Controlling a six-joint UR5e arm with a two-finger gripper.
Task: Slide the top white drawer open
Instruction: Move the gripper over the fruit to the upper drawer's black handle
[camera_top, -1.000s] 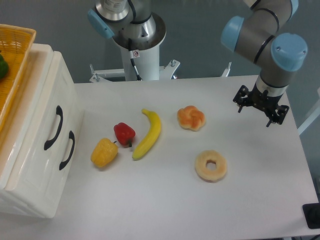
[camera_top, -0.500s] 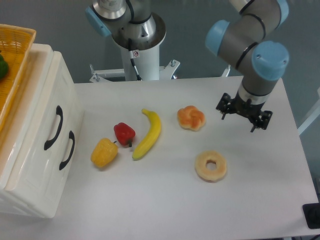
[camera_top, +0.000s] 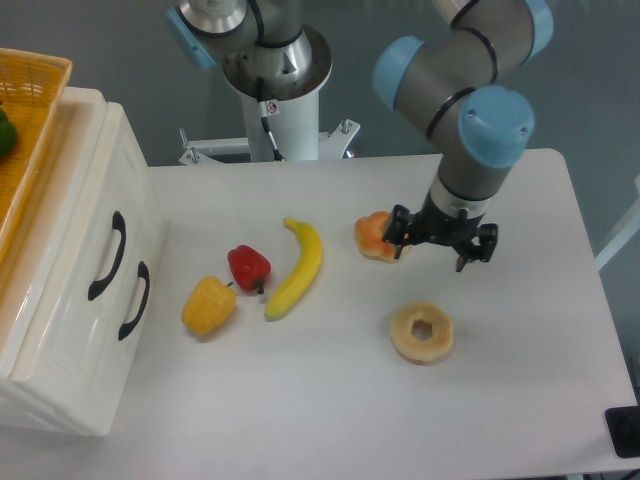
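The white cabinet stands at the left edge of the table. Its top white drawer (camera_top: 92, 205) is shut, with its black curved handle (camera_top: 106, 256) facing the table. My gripper (camera_top: 433, 247) hangs far to the right of it, above the table just right of an orange bun (camera_top: 374, 234). The fingers point down and are open, with nothing between them.
The lower white drawer (camera_top: 100, 350) has a matching handle (camera_top: 135, 300). A yellow wicker basket (camera_top: 25, 130) sits on the cabinet top. A yellow pepper (camera_top: 208, 305), red pepper (camera_top: 248, 267) and banana lie between cabinet and gripper; a doughnut lies in front of the gripper. The arm's base (camera_top: 278, 90) stands behind.
The arm has swung left and slightly toward the front, carrying the gripper from the table's right side to just beside the bun. The drawers and food have not moved.
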